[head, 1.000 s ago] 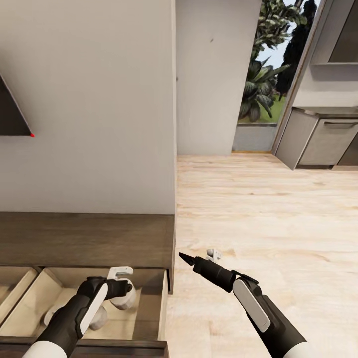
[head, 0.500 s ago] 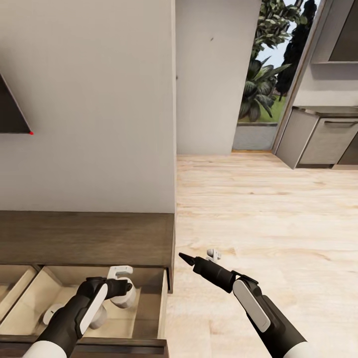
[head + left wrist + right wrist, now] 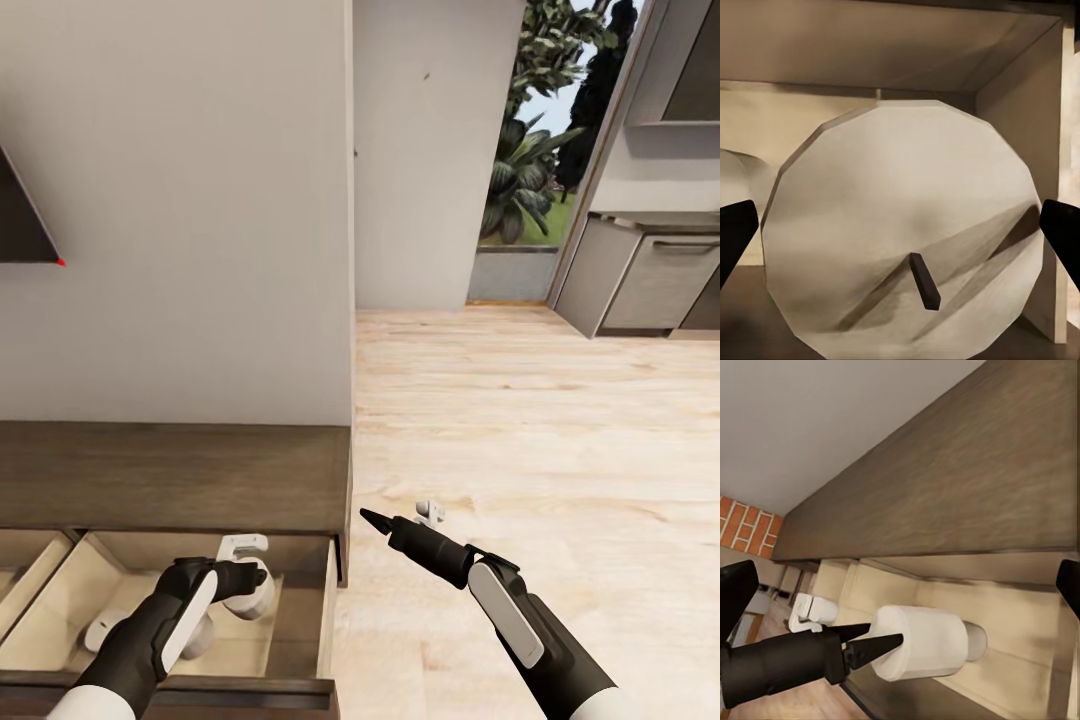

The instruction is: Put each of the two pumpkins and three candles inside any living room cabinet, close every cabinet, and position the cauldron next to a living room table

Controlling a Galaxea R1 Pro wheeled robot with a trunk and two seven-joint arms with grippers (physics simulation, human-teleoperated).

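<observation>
Since the drawer (image 3: 326, 620) at the right end of the cabinet (image 3: 170, 480) is pulled out, the left gripper (image 3: 874, 641) can reach straight down into its pale interior, and that's where it is now. Its jaws are spread about as wide as they go, one on each side of a fat white candle (image 3: 926, 649) that is upright with the wick end facing the left wrist camera. The candle sits between them, but honestly I can't tell from these angles whether the tips touch the wax at all; it looks more like it's being pinched above the drawer bottom than lying loose. A second candle (image 3: 100, 630) is in the same drawer, further from the end wall, so my guess is that candles are being dropped off here one by one. The right gripper (image 3: 372, 518) hangs out over the wood floor (image 3: 520, 420) just past the cabinet's end, jaws wide apart and holding nothing, probably parked there so it stays clear of the drawer. Going by this, the next thing would be lowering the candle, letting it go and lifting the left arm out without nudging either candle, then pushing the drawer shut.
</observation>
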